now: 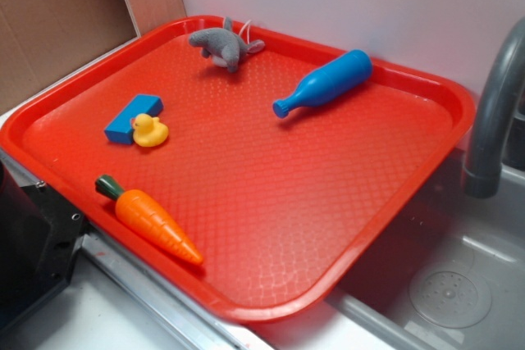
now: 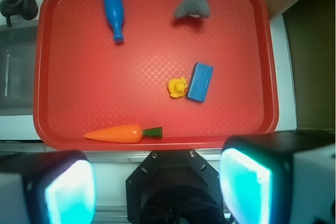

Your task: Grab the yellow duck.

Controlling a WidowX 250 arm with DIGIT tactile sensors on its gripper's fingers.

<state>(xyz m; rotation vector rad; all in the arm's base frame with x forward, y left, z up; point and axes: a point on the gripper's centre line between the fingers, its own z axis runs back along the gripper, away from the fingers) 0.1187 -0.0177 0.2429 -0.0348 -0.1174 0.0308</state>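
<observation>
Spread wide and empty, the gripper (image 2: 157, 192) fills the wrist view's bottom edge; the small yellow rubber duck (image 2: 178, 87) sits centre-right on the red plastic tray (image 2: 63, 129), touching a blue rectangular block (image 2: 200, 82).

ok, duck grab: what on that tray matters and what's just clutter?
Matters:
yellow duck, touching the blue block
gripper, jaws open, back at the tray's near edge, holding nothing

Clutter:
blue block
carrot
blue bottle
grey plush toy
red tray underneath
</observation>
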